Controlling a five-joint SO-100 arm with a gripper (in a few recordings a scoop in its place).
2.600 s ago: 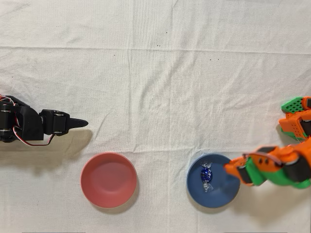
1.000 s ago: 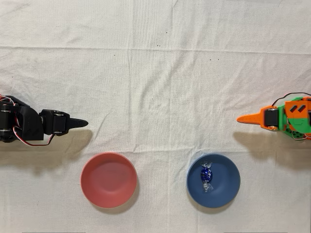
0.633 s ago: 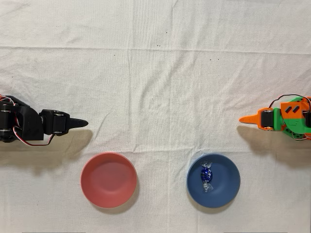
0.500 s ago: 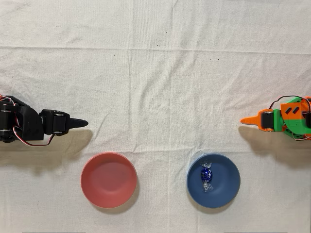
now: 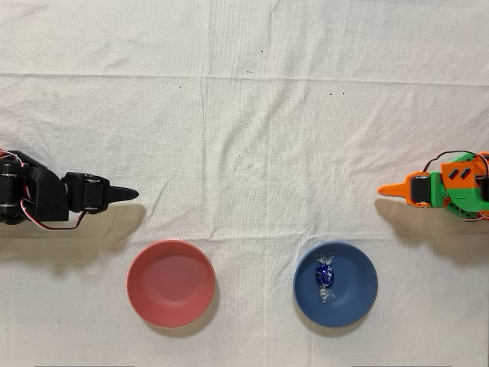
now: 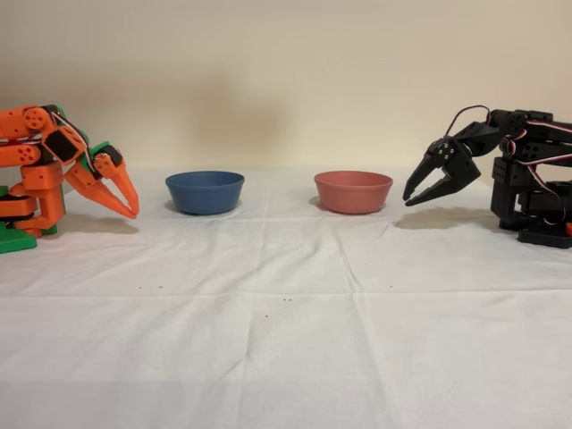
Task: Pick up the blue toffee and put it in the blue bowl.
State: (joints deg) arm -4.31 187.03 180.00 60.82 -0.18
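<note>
Moved since 2.6 s ago: hand [image 5: 384,189] withdrawn from the bowl's right rim.
Overhead view: blue toffee [image 5: 325,277] inside blue bowl [image 5: 359,290], below-left of the hand, well apart.
Fixed view: hand [image 6: 132,212] empty, fingers nearly together; bowl [image 6: 205,191] near, right of it.

A desk [image 5: 252,115] covered by a creased white cloth [image 5: 229,176] carries two shallow bowls, seen from above. The blue bowl [image 5: 351,302] rests directly on the cloth, near the orange arm's tool [image 5: 390,189] and just ahead of its tip. A red-pink bowl [image 5: 170,283] of the same size sits farther from that tool, well apart from the blue one. A few tiny dark specks, possibly crumbs, dot the cloth farther out from the tool.
</note>
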